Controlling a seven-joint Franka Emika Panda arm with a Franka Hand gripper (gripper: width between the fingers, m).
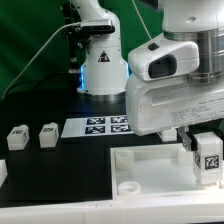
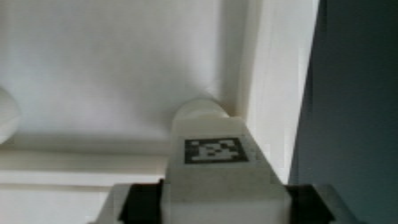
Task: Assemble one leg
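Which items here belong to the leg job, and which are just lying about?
Job in hand: leg, gripped between the fingers; tabletop.
Lying about: three spare legs; marker board.

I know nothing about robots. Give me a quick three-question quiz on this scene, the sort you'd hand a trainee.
1. True or false: the fingers are closed on a leg that carries a square tag.
2. How many loose legs stand side by side on the black table, just to the exterior view's left of the marker board? A) two B) five C) none
3. Fill in: the held leg is at a corner of the large white ____.

Key: 1 true; 2 A; 3 tabletop.
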